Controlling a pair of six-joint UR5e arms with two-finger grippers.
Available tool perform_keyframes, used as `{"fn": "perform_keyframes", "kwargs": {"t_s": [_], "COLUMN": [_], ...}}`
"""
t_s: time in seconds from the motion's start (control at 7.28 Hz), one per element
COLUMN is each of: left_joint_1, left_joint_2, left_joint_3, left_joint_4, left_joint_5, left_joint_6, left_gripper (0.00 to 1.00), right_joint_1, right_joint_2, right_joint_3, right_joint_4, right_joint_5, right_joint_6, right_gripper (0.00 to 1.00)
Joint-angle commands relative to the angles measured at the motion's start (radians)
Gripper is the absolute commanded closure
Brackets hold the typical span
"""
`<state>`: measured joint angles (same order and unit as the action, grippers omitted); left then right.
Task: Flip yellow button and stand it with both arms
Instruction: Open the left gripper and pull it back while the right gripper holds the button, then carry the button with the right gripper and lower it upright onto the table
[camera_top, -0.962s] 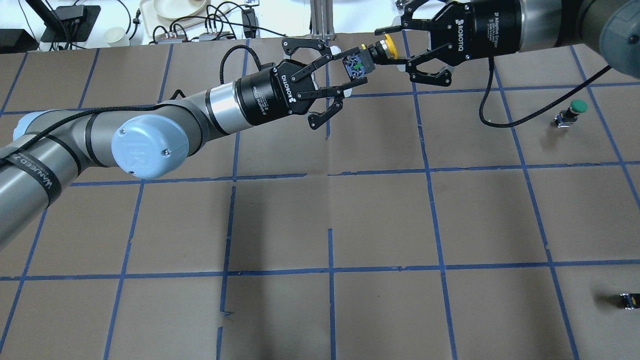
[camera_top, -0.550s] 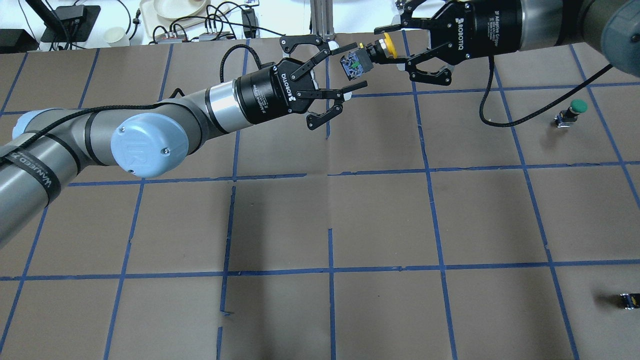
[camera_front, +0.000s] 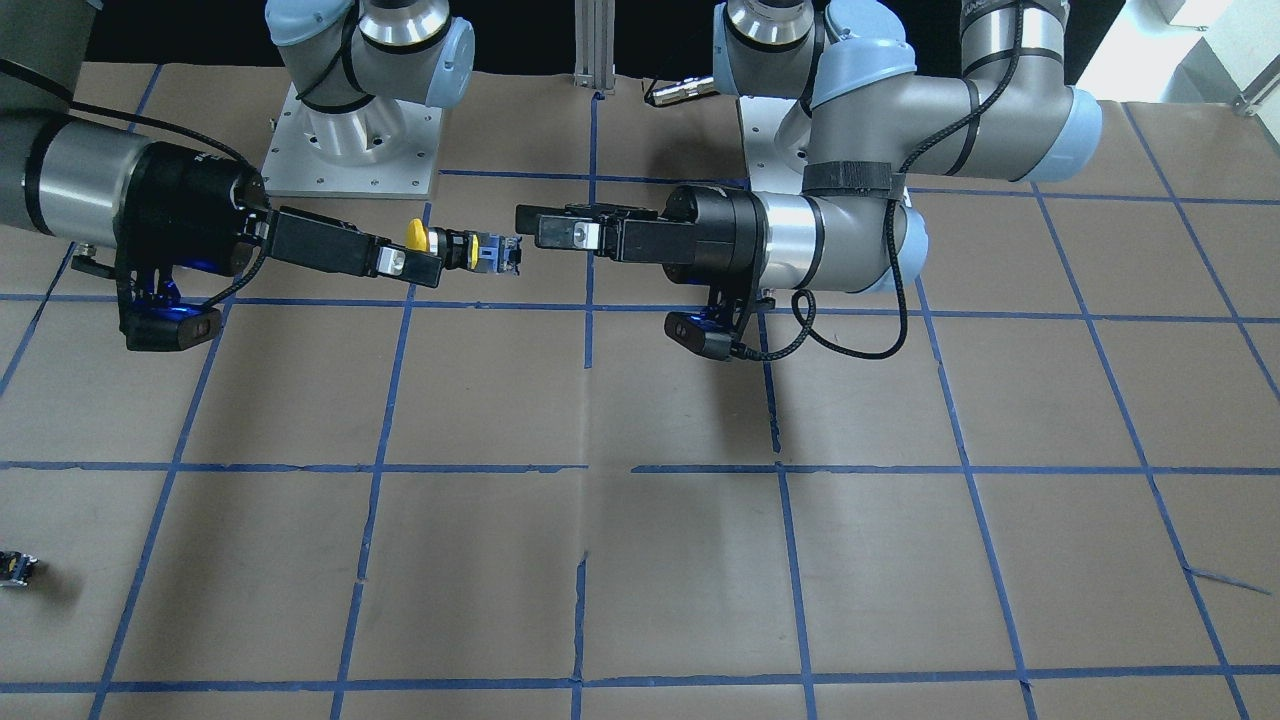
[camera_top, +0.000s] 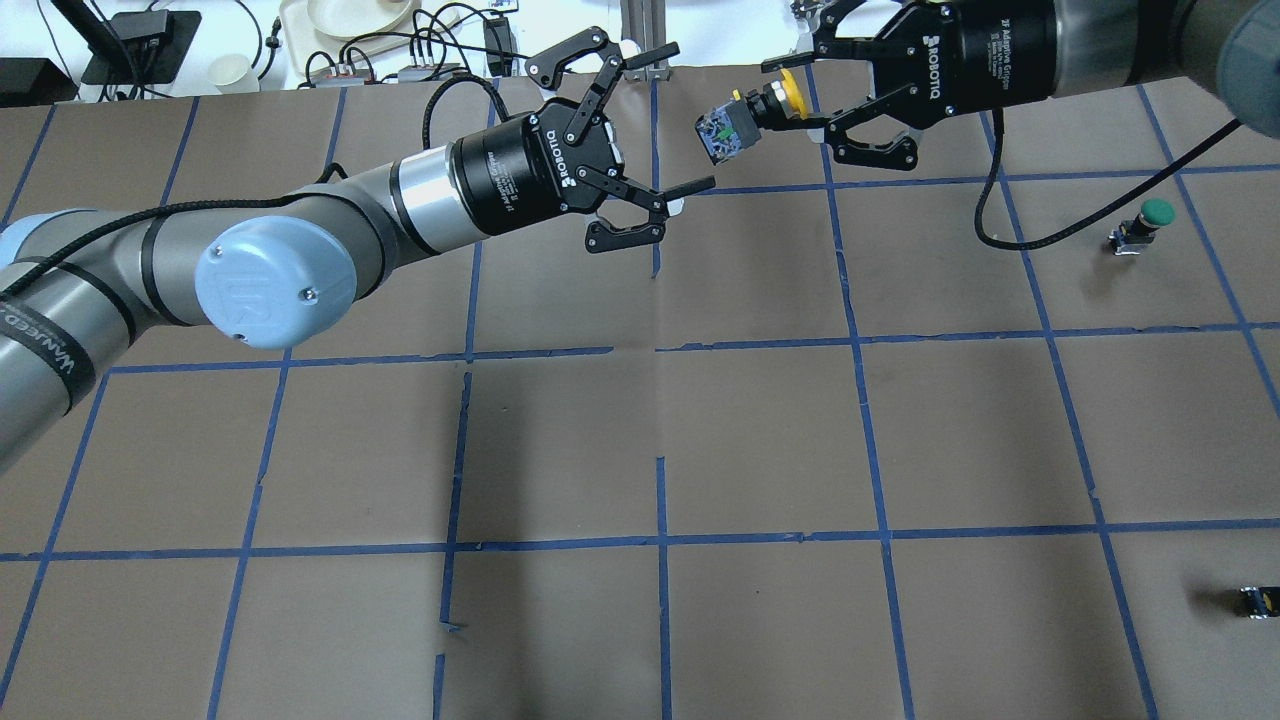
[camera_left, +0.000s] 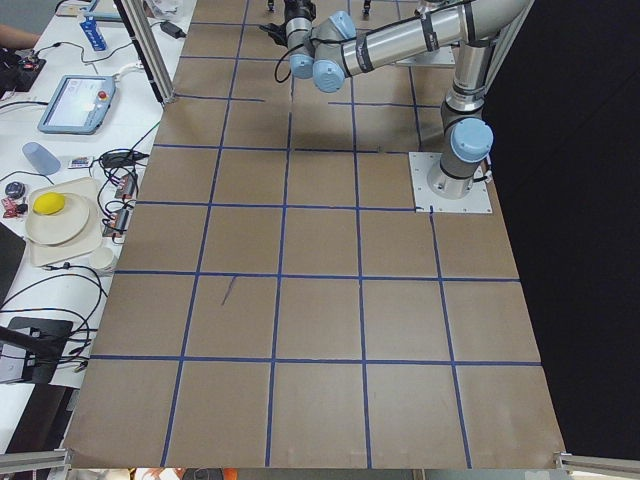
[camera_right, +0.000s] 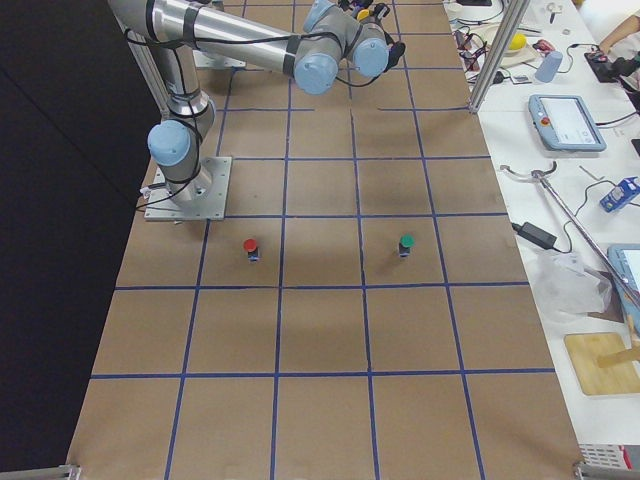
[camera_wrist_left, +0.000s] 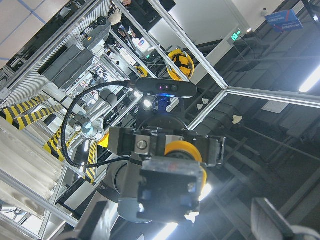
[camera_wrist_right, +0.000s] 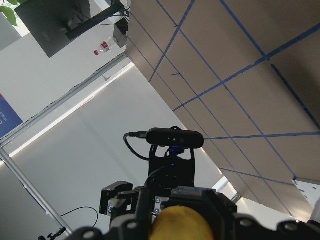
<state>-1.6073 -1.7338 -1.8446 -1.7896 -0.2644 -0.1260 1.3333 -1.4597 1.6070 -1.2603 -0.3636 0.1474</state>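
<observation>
Up in the top middle of the overhead view, the yellow button (camera_top: 724, 133) hangs in the air above the table (camera_top: 760, 440), lying sideways. Its yellow cap sits back in the right gripper (camera_top: 797, 97), whose fingers are clamped on the cap end. The blue-grey base points toward the left gripper (camera_top: 684, 117). That one has its fingers spread wide and holds nothing. Its tips stop just short of the button's base, not touching.

Both black gripper bodies carry "ROBOTIQ" in white. The right one also reads "2F Adaptive Gripper" along its collar. A black strap on the left arm (camera_top: 250, 260), at the lower left edge, shows letters that look like "WANEED".

From the left wrist camera the button (camera_wrist_left: 172, 176) fills the centre, base first, with a rim of yellow behind it.

A green-capped button (camera_top: 1150, 222) stands at the right edge of the overhead view. A small dark switch block (camera_top: 1256, 601) lies lower down on the same side. A red-capped button (camera_right: 250, 248) stands near the robot's base plate.
</observation>
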Motion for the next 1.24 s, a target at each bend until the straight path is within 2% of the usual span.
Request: {"fn": "perform_keyframes", "kwargs": {"t_s": [0.0, 0.14, 0.27, 0.41, 0.55, 0.69, 0.82, 0.96, 1.1], "left_joint_1": [0.115, 0.171, 0.176, 0.175, 0.176, 0.167, 0.168, 0.171, 0.164], "left_joint_2": [0.025, 0.022, 0.007, 0.022, 0.022, -0.001, -0.01, -0.013, -0.009], "left_joint_3": [0.002, 0.001, -0.001, 0.008, 0.063, 0.135, 0.172, 0.182, 0.211], "left_joint_4": [0.197, 0.443, 0.672, 0.77, 0.77, 0.751, 0.695, 0.626, 0.533], "left_joint_5": [0.24, 0.408, 0.6, 0.805, 0.953, 1.116, 1.24, 1.377, 1.53], "left_joint_6": [-0.198, -0.406, -0.573, -0.634, -0.632, -0.62, -0.528, -0.341, -0.196], "left_gripper": [0.01, 0.01, 0.01, 0.02, 0.02, 0.03, 0.03, 0.02, 0.01], "right_joint_1": [-0.02, -0.02, -0.02, -0.02, -0.023, -0.079, -0.168, -0.234, -0.287], "right_joint_2": [0.002, -0.001, -0.005, -0.016, -0.013, -0.011, -0.008, -0.008, -0.011], "right_joint_3": [-0.071, -0.081, -0.084, -0.078, -0.072, -0.052, -0.003, 0.073, 0.164], "right_joint_4": [-0.022, -0.052, -0.092, -0.143, -0.155, -0.165, -0.204, -0.317, -0.458], "right_joint_5": [-0.194, -0.324, -0.474, -0.731, -0.877, -0.952, -1.056, -1.121, -1.144], "right_joint_6": [-0.003, 0.001, 0.0, -0.134, -0.29, -0.375, -0.399, -0.44, -0.472], "right_gripper": [0.63, 0.63, 0.64, 0.65, 0.67, 0.7, 0.8, 0.83, 0.81]}}
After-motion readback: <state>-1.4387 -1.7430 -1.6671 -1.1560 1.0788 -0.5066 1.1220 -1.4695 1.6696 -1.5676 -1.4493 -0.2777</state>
